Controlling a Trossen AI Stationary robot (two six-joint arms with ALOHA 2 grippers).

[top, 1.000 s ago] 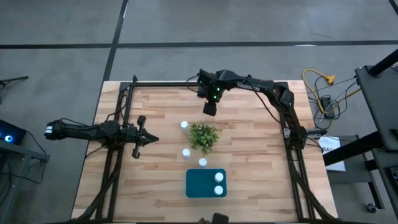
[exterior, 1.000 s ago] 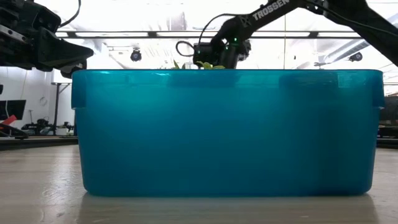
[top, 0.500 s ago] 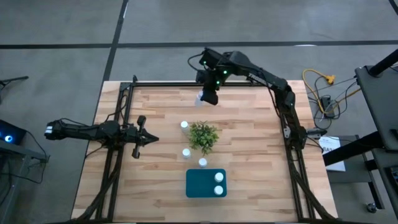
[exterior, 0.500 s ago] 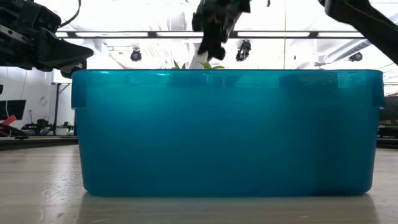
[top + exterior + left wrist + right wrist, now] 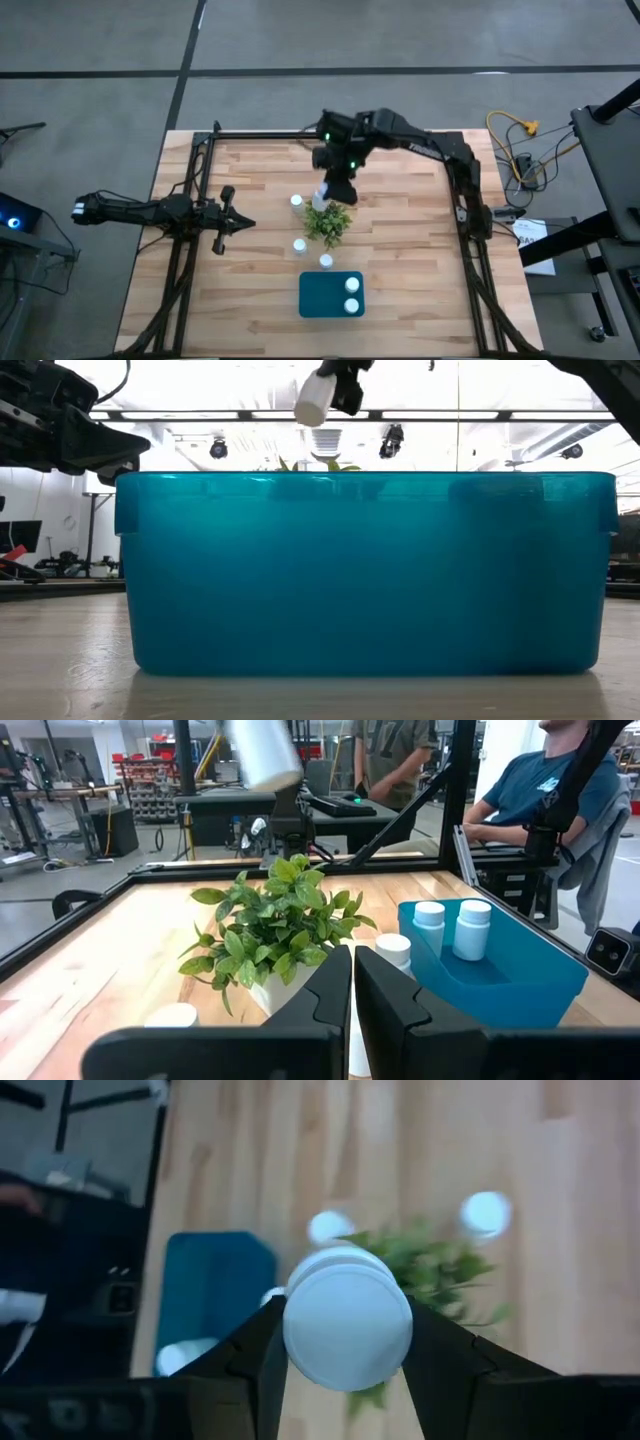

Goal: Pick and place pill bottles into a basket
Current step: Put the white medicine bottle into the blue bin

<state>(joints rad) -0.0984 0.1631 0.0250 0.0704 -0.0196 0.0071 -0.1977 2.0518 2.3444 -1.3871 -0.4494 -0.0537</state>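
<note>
My right gripper is shut on a white pill bottle, high above the green plant; the low view shows the bottle above the teal basket's rim. The basket holds two bottles standing upright. Three more bottles stand on the table beside the plant. My left gripper is shut and empty at the table's left, level above the wood. My right gripper pinches the bottle's sides between its two fingers, which slant down from the table's far side. One round end of the bottle faces the wrist camera. The bottle is tilted, sticks out below the fingers and is lifted clear.
The plant stands mid-table with the loose bottles at its left and near side. A black frame runs along the table's edges. People sit and stand beyond the table. Bare wood lies at the left and right.
My right gripper has risen from near the table's far edge with the bottle, lifting it clear. It has then gone toward the near edge, and now holds the bottle high over the plant.
</note>
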